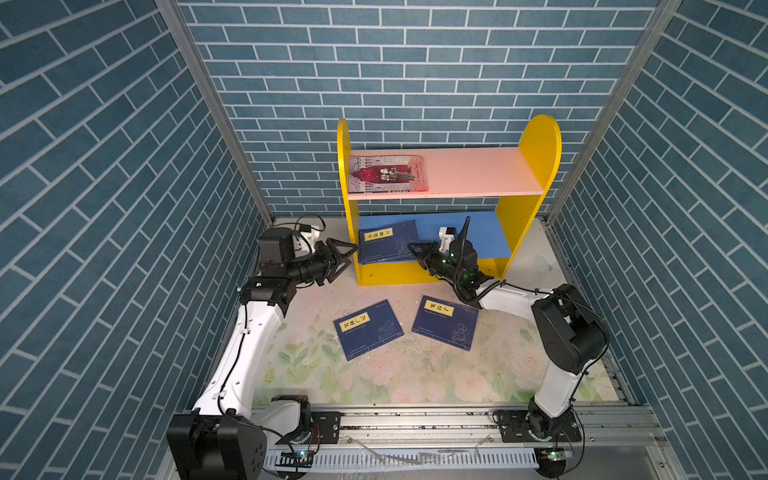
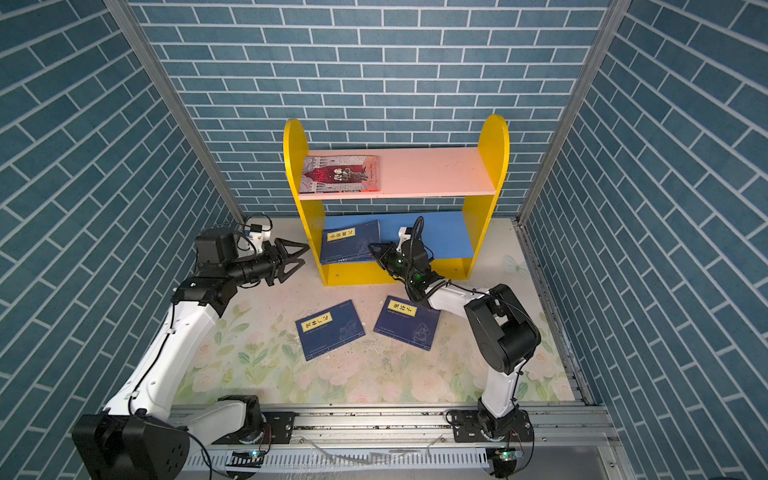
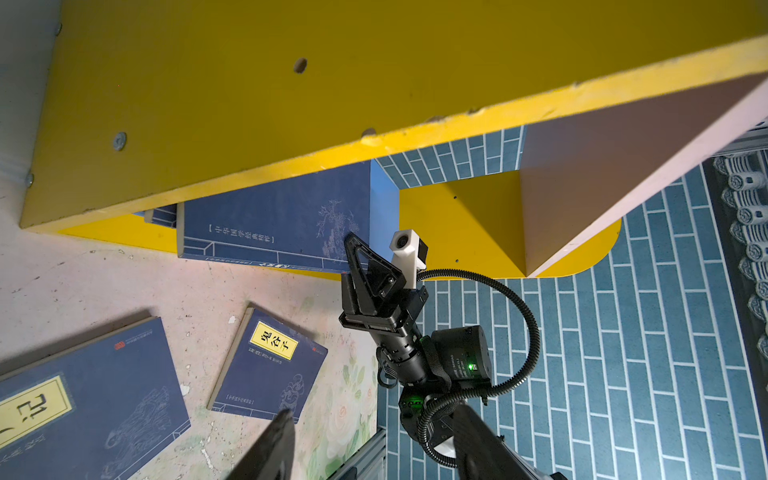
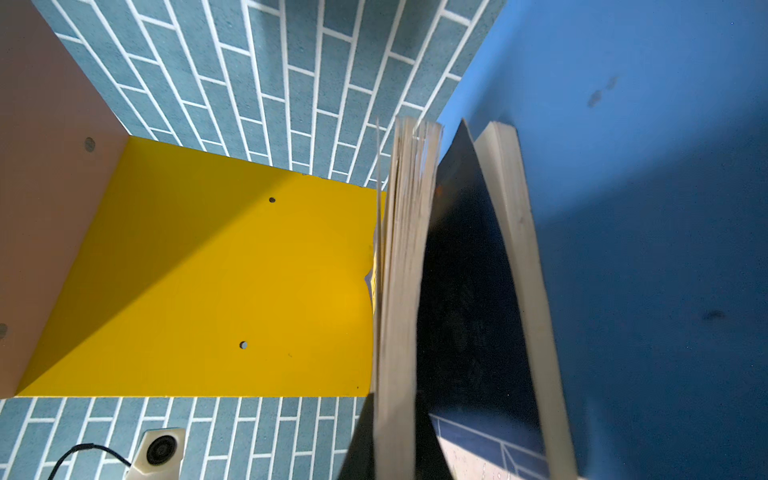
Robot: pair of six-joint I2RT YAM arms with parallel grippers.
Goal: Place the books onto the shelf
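Top views: small wooden shelf with yellow round-topped side panels stands at 12 o'clock on the floral-print table; grey-and-red illustrated book lies flat at the 9 o'clock end of the pink upper board; two navy softcover books sit stacked at the same end of the blue lower board, upper navy book showing its yellow label; left loose navy book and right loose navy book lie flat at 6 o'clock of the shelf, near each other, not touching; left gripper hangs just outside the 9 o'clock panel, jaws apart, empty; right gripper sits at the stack's 3 o'clock edge

Left wrist: right gripper's closed tip meets the corner of the upper navy book; left fingers spread, nothing between

Right wrist: page edge of the upper navy book is pinched between the black fingers; that edge is raised off the lower navy book, a wedge gap between them
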